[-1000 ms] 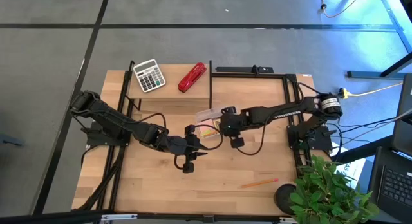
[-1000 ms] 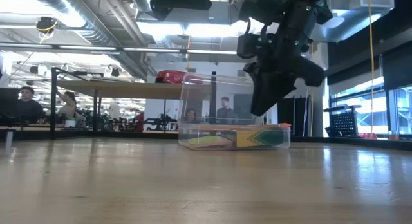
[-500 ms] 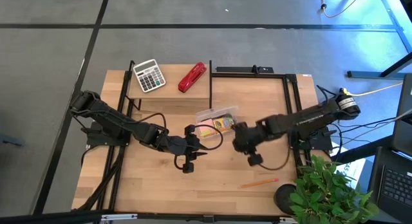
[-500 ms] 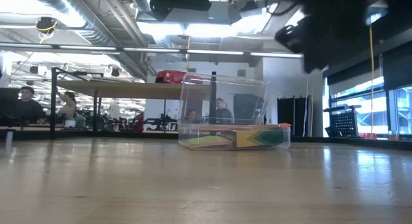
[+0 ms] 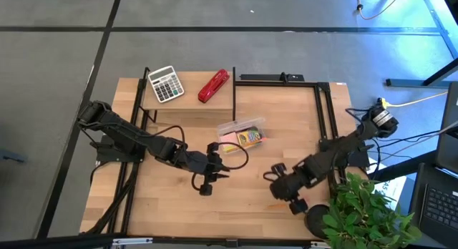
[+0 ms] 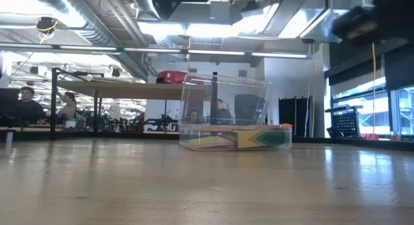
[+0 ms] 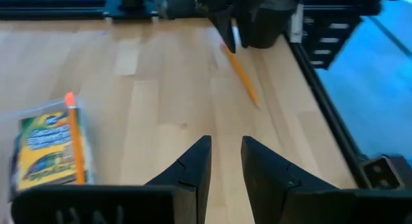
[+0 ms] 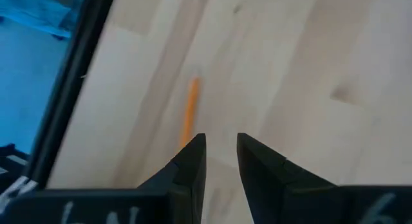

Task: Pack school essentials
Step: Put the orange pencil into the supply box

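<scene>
High view: right gripper (image 5: 280, 186) sat low near the front right of the table (image 5: 172, 213), over the spot where the orange pencil would lie; the arm hid part of the pencil here. Left gripper (image 5: 215, 168) waited mid-table, just in front of the clear box (image 5: 242, 132), which had the yellow-green crayon box (image 5: 250, 139) and a pink sticky-note pad (image 5: 229, 137) inside. Grey-white calculator (image 5: 165, 84) and red stapler (image 5: 213, 86) sat on the back shelf, untouched.

Low view: clear box stood on the tabletop with the crayon box flat on its floor. Only a blurred dark bit of arm at the upper right; neither gripper readable here.

Left wrist view: left fingers (image 7: 190, 166) stood narrow, a slim gap, nothing between them. Orange pencil (image 7: 241, 78) lay on bare wood beyond, with the right gripper right at its far end. Crayon box off to the side.

Right wrist view: right fingers (image 8: 192, 161) were narrow and empty; pencil ran lengthwise away from the tips, its near end just at one fingertip, slightly off the gap's centre.

Step in hand, as judged: picking up the pencil. To do it well, the gap looked too slim to straddle cleanly, so widen first, shift sideways so the pencil sits between the fingers, turn the wrist to cross the shaft and not run along it, then come down near mid-length. Risk: a fingertip nudging the pencil and rolling it toward the table edge.
</scene>
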Tool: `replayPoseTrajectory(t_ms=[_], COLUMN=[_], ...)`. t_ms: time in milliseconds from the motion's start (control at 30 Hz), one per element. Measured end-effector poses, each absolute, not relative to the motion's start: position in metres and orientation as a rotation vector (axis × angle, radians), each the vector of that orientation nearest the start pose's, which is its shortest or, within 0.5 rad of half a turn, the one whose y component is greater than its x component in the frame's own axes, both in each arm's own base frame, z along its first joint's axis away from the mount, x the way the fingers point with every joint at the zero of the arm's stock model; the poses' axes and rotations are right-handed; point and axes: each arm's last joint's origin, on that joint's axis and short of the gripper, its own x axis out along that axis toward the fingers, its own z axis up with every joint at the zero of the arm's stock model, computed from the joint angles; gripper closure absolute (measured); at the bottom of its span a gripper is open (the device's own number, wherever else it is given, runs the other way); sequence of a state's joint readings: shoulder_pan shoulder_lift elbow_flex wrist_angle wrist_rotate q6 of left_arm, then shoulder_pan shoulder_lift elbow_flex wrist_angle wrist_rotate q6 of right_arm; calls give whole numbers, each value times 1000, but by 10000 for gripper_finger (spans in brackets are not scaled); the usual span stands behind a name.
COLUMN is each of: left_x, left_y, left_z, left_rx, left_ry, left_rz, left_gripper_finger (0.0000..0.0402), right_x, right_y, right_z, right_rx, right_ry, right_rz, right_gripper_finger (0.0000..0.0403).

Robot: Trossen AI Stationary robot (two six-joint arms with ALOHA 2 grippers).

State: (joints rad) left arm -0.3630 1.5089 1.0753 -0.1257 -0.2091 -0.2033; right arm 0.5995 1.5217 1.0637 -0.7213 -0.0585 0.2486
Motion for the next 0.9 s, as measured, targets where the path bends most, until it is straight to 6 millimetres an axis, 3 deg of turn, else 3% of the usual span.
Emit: replayPoseTrajectory(t_ms=[200,367,633,900], left_x=[313,313,313,313], left_y=[-113,-113,-113,-113], left_z=[268,268,268,268], left_rx=[-41,-41,-42,-41], left_ry=[549,549,548,547], left_rz=[-113,-113,-113,-109], left_gripper_finger=[324,324,324,324], right_x=[232,229,233,235], right_y=[197,213,218,219], right_z=[206,184,157,147], right_rx=[-88,-140,-179,-208], right_ry=[1236,1281,1352,1363], right_rz=[469,438,375,347], right_gripper_finger=[312,312,312,312])
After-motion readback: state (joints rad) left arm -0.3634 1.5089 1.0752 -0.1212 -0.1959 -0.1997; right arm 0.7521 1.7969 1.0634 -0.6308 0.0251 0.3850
